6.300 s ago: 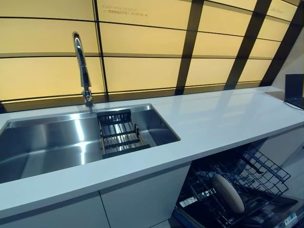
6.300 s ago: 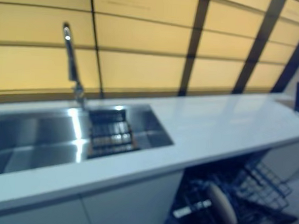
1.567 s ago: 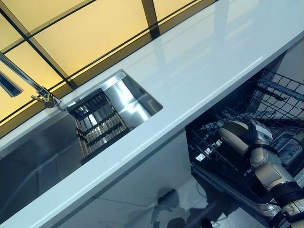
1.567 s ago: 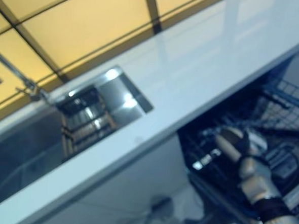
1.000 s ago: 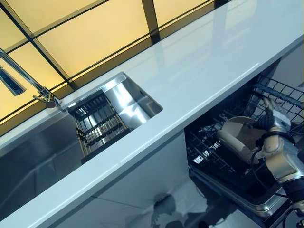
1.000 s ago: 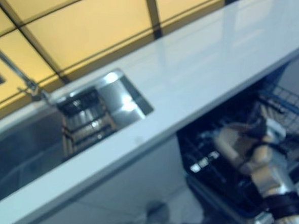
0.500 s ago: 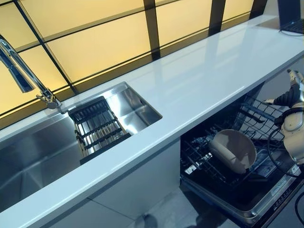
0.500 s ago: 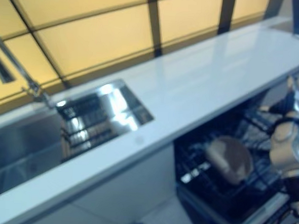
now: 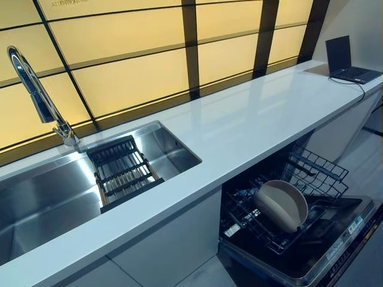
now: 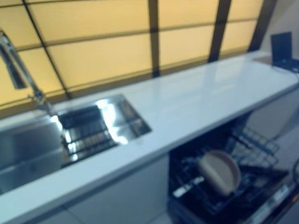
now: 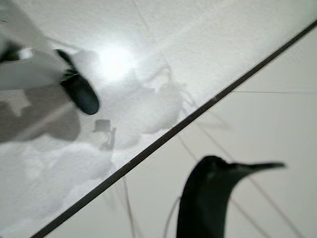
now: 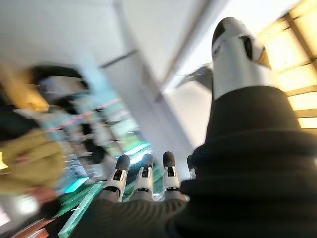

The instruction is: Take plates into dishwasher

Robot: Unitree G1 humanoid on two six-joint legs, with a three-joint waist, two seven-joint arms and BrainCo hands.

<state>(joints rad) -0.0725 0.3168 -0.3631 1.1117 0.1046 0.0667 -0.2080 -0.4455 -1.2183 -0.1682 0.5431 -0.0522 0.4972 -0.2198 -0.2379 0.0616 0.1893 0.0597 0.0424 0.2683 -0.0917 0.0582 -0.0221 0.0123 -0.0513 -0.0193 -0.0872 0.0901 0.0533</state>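
Observation:
A beige plate (image 9: 281,205) stands on edge in the pulled-out lower rack (image 9: 320,173) of the open dishwasher under the counter; it also shows in the right eye view (image 10: 219,172). Neither hand shows in the eye views. My right hand (image 12: 143,181) shows in its wrist view with fingers straight in a row, holding nothing, against a blurred background. My left hand (image 11: 79,93) shows in its wrist view as a straight dark-tipped finger over the tiled floor, holding nothing.
The white counter (image 9: 251,119) runs across the view. A steel sink (image 9: 36,191) with a tall faucet (image 9: 36,89) and a black drain rack (image 9: 122,170) is at left. A laptop (image 9: 347,60) sits at the counter's far right. The dishwasher door (image 9: 335,245) hangs open.
My right hand has let go of the plate in the rack, gone down at the right and left the eye views. The plate stays standing in the rack. The camera has shifted.

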